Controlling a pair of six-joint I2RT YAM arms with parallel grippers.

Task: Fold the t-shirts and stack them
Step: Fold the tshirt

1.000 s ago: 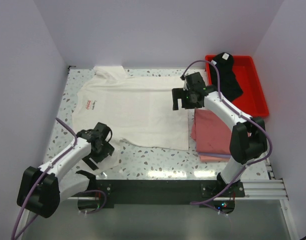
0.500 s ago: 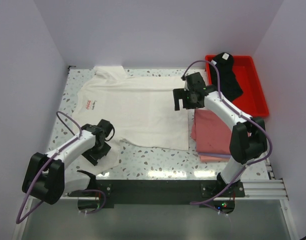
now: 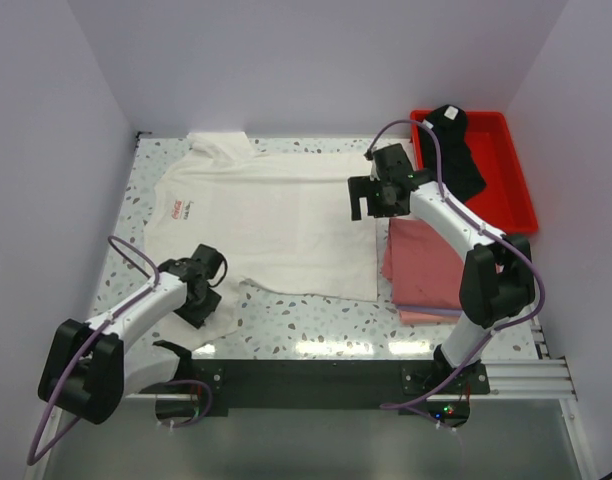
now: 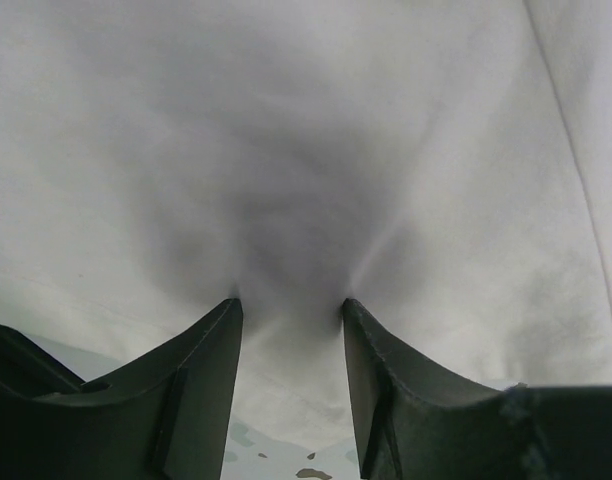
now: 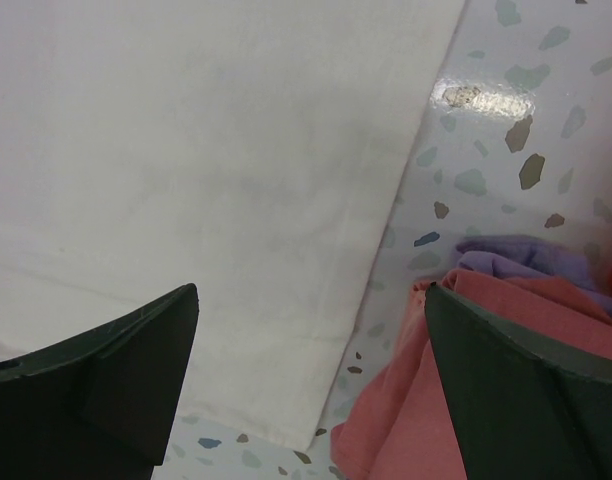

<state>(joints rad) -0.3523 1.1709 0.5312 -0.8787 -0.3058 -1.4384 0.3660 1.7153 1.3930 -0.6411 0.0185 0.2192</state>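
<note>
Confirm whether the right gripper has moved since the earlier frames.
No: the right gripper still hovers over the white shirt's right edge, beside the pink stack.

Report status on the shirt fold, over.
Left gripper half open, tips pressed into white t-shirt at near hem, cloth puckered between. Right gripper wide open over its right edge. Shirt flat, unfolded. Pink stack close alongside.

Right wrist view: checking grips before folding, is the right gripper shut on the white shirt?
No, the right gripper stands wide open above the edge of the white shirt, clamping nothing.
</note>
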